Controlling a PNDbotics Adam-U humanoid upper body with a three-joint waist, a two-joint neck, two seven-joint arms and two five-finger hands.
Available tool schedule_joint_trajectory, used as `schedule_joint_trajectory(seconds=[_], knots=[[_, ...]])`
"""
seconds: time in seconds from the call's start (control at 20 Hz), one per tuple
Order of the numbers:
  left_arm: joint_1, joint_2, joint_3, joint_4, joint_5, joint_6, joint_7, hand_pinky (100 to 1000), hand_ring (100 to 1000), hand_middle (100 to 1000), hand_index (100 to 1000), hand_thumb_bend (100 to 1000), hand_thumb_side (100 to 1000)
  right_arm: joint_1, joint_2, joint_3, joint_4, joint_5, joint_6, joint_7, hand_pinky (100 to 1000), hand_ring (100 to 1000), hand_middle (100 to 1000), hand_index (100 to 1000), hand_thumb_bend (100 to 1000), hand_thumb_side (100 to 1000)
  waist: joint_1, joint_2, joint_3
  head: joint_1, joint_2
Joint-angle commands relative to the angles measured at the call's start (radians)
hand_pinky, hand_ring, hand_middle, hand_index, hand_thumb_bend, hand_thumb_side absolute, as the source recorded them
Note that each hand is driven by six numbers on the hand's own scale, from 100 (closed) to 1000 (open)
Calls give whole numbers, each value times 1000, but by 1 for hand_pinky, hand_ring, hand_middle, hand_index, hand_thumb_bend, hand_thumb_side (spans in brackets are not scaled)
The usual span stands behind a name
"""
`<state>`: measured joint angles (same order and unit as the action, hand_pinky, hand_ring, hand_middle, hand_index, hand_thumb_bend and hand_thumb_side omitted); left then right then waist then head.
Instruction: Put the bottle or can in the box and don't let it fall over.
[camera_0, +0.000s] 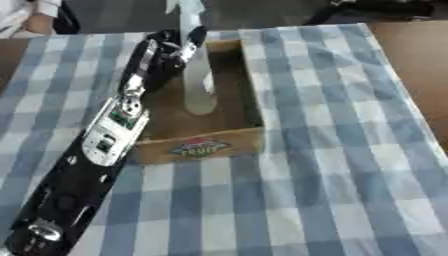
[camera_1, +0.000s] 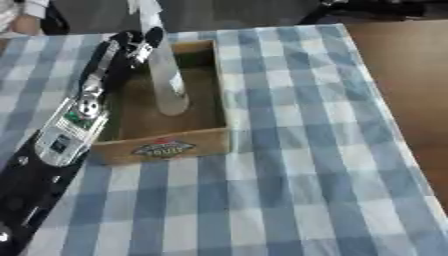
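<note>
left hand (camera_0: 168, 47) beside bottle (camera_0: 198, 75) | bottle upright in box (camera_0: 199, 146), near the middle | likely light, tall, tippy: hold mid-body

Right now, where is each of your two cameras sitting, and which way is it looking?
Left eye view: sits in my head, looks down at the blue-and-white checked tablecloth and the open wooden box; my left arm reaches in from the lower left, its left hand beside the tall clear plastic bottle.
Right eye view: sits just beside it in my head, facing the same way down; the same arm shows.
Shared: both show the box, the upright bottle inside it, the cloth and the left hand. My right hand shows in neither.
</note>
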<state>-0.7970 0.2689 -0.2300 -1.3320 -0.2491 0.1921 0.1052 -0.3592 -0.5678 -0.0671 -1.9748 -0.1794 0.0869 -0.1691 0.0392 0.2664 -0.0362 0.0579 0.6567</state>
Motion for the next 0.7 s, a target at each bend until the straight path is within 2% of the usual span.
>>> schedule_joint_trajectory(seconds=[0.05, 0.35, 0.7], knots=[[-7, 33, 10, -26, -26, 15, -4, 642, 709, 686, 760, 715, 915, -5, -26, -9, -14, 1, 2, -3, 910, 974, 1000, 794, 100, 585, -3, -28, -1, -7, -10], [18, 65, 6, -63, -36, 9, -39, 654, 709, 683, 756, 593, 885, -3, -29, -11, -14, 2, 2, -5, 909, 974, 1000, 794, 100, 578, -1, -30, -1, -17, -6], [72, 121, 12, -138, -14, 0, -49, 647, 703, 680, 756, 551, 863, -2, -31, -13, -15, 3, 2, -8, 909, 974, 1000, 793, 100, 577, 0, -31, 0, -34, -5]])
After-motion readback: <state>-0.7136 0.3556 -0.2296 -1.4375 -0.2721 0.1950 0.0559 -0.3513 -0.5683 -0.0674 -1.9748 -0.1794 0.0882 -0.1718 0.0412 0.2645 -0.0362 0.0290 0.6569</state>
